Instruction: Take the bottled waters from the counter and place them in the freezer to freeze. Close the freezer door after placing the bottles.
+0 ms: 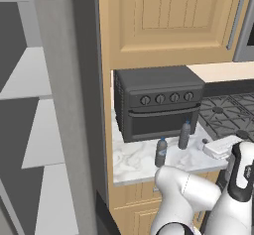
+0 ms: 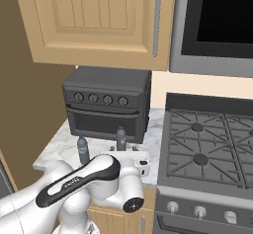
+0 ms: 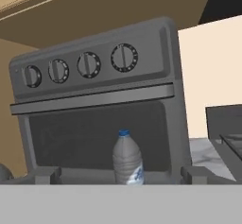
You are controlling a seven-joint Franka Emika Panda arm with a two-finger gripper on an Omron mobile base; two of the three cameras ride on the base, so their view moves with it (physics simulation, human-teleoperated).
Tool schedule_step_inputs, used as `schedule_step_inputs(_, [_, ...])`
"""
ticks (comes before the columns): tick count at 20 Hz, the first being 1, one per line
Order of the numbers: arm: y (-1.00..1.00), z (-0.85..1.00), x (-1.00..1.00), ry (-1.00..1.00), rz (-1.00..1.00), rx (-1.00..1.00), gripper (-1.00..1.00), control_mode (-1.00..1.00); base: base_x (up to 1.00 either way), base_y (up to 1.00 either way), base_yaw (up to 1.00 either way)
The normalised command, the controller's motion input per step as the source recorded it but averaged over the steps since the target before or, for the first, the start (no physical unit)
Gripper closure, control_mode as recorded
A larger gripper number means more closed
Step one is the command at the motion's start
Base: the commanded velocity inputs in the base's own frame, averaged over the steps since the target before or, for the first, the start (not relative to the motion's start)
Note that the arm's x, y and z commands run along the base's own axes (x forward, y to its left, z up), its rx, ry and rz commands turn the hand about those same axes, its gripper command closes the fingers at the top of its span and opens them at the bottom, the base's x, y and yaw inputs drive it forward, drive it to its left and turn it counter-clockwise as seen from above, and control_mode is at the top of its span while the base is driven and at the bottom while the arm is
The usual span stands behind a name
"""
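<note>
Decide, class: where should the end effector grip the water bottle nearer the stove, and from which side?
Probably round the straight middle of the bottle, from the front. It stands upright, the toaster oven close behind it, and the open end effector already faces it.

Home kitchen: gas stove [image 2: 207, 146], toaster oven [image 2: 106, 104], wooden cabinets [image 2: 99, 20].

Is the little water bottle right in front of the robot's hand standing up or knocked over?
Standing up. The bottle sits upright on the counter before the toaster oven, blue cap on top, between the open gripper fingertips.
</note>
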Motion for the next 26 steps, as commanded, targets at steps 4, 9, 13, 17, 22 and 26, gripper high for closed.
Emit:
schedule_step_inputs(4, [0.17, 0.00, 0.00, 0.04, 0.00, 0.00, -1.00, -1.00, 0.00, 0.00, 0.00])
schedule_step_inputs(9, [0.14, 0.00, 0.12, 0.10, 0.00, 0.00, -1.00, -1.00, 0.00, 0.00, 0.00])
schedule_step_inputs(13, [0.11, -0.01, 0.21, 0.05, 0.00, 0.00, -1.00, -1.00, 0.00, 0.00, 0.00])
schedule_step_inputs(17, [0.07, -0.05, 0.19, 0.00, 0.00, 0.00, -1.00, -1.00, 0.00, 0.00, 0.00])
schedule_step_inputs(22, [0.11, -0.20, 0.17, 0.00, 0.00, 0.00, -1.00, -1.00, 0.00, 0.00, 0.00])
schedule_step_inputs(26, [0.11, -0.23, 0.15, 0.01, 0.00, 0.00, -1.00, -1.00, 0.00, 0.00, 0.00])
